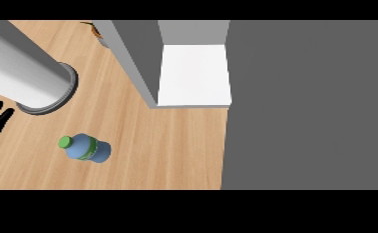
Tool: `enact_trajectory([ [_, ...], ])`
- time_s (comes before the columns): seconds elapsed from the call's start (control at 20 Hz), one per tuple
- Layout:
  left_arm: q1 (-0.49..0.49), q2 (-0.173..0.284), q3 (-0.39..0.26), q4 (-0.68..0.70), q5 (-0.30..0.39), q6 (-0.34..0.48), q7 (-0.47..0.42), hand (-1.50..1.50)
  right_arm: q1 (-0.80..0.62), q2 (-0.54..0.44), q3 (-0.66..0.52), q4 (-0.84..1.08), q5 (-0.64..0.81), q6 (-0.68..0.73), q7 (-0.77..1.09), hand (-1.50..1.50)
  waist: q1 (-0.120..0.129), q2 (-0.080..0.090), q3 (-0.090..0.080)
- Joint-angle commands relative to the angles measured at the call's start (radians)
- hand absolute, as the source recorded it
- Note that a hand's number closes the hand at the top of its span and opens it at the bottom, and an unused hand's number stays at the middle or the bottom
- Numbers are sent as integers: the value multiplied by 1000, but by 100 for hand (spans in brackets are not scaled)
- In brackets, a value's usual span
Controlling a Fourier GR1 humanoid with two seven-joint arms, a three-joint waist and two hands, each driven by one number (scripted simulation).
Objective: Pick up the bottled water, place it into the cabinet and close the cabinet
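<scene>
At far left I see only black fingers (4,114) of the left hand at the edge, w/ a grey cylinder (29,72) above them; they look straight and hold nothing, as far as I can tell. The right hand is not in view. Next, the bottle (86,148) stands on the worktop (170,147), blue w/ green cap, near the hand but apart, untouched. Further right the cabinet (193,74) is open, its white shelf bare where I can see; the big grey panel (303,107) at right is prob. its door. I judge nothing is done yet: pick, place and close are all left.
</scene>
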Motion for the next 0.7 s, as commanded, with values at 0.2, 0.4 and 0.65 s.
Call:
enact_trajectory([
  [0.2,-28,-30,-54,239,-108,-70,-74,-150,177,-34,126,-160,91,10,-49,-150,-11,-2,0],
  [0.4,-110,-43,-58,491,-158,-120,-193,-150,206,-70,83,-197,47,11,-63,-150,-22,2,-2],
  [0.65,-135,-12,-24,668,-183,-186,-301,-150,246,-92,92,-148,69,18,-164,-150,-11,0,-1],
])
